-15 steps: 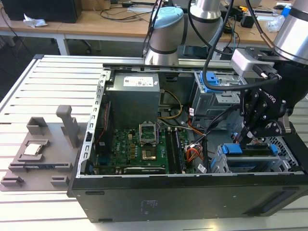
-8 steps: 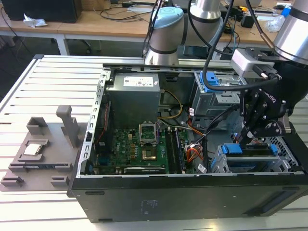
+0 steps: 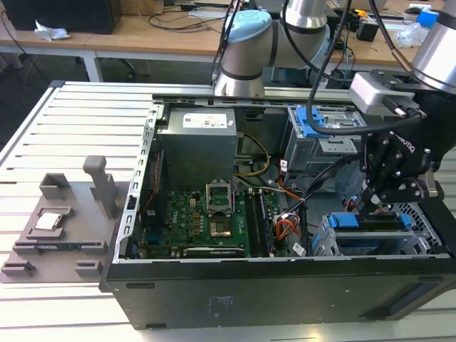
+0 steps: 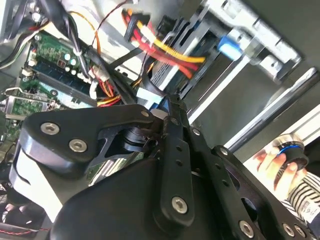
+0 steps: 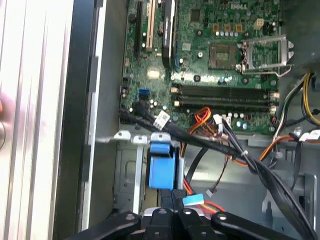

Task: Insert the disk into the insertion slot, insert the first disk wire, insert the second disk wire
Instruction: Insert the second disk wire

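Your gripper (image 3: 365, 206) hangs just above the disk (image 3: 370, 241), which looks seated in the slot (image 3: 425, 217) beneath it, so you seem to be on the wire steps; I cannot tell its grip, and the tangled wires (image 5: 227, 150) beside it call for a precise approach.

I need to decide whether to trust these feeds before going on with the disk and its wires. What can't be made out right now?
- Disk: only its dark edge and blue carrier ends show in the exterior view; how deep it sits in the insertion slot is hidden by the cage.
- Wire connectors: blurred in the second wrist view.
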Available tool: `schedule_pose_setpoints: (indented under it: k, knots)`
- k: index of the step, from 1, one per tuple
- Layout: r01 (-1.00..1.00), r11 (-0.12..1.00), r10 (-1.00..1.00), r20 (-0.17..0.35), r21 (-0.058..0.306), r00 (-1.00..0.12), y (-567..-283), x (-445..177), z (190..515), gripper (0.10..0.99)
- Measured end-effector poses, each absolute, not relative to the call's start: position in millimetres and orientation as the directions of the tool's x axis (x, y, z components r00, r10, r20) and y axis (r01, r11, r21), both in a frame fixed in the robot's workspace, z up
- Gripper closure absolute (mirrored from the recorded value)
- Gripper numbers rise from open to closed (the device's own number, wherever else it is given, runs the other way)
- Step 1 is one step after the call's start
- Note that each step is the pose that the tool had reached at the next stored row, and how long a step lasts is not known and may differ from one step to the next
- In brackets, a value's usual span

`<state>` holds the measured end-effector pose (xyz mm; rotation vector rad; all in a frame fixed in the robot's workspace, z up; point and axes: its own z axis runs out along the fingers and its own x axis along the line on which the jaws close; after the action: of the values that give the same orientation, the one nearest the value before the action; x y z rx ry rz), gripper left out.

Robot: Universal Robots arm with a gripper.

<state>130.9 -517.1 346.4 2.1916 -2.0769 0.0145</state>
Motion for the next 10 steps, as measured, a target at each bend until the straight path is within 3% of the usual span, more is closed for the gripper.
schedule_pose_setpoints:
  k: [10]
  knots:
    - [-0.995,-0.048,-0.994,0.091,0.085,0.055,-517.1,141.2,344.1,0.98]
